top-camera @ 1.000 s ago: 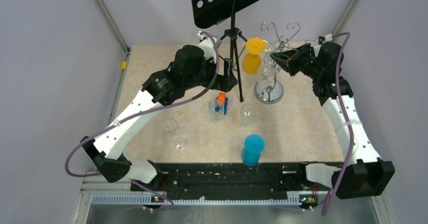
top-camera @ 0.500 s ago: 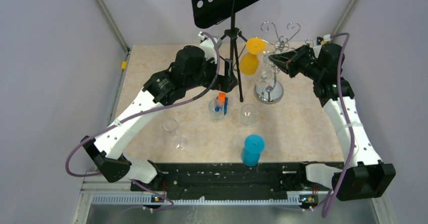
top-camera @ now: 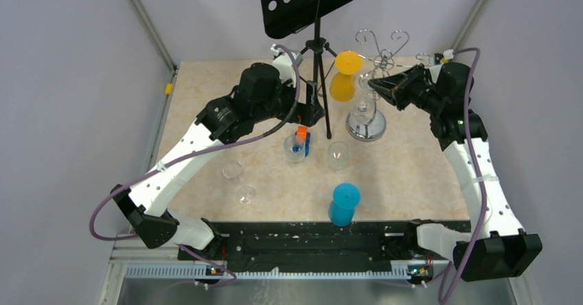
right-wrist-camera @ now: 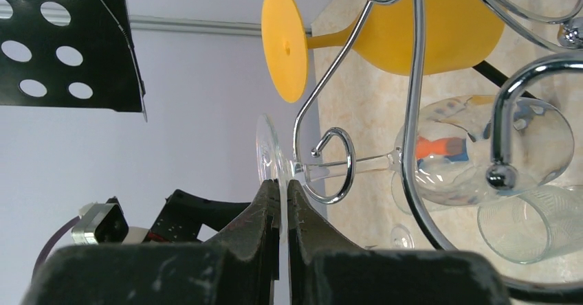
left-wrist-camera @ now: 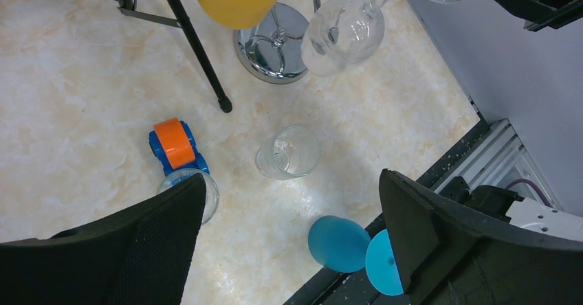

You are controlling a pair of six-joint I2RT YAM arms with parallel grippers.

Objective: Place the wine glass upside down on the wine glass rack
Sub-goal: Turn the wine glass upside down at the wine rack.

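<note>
Pinching the wine glass (right-wrist-camera: pixel 460 181) by its thin foot, my right claw (right-wrist-camera: pixel 280 185) is clenched; probably light, brittle and slick, stem just ahead at the wine glass rack (right-wrist-camera: pixel 417 78) hook.

The clear wine glass (right-wrist-camera: pixel 454 130) is upside down, its stem inside a curled hook of the chrome wine glass rack (top-camera: pixel 366 125).

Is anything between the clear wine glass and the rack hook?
Nothing visible. The stem of the wine glass already sits inside a hook of the rack; the yellow glass hangs on another arm.
</note>
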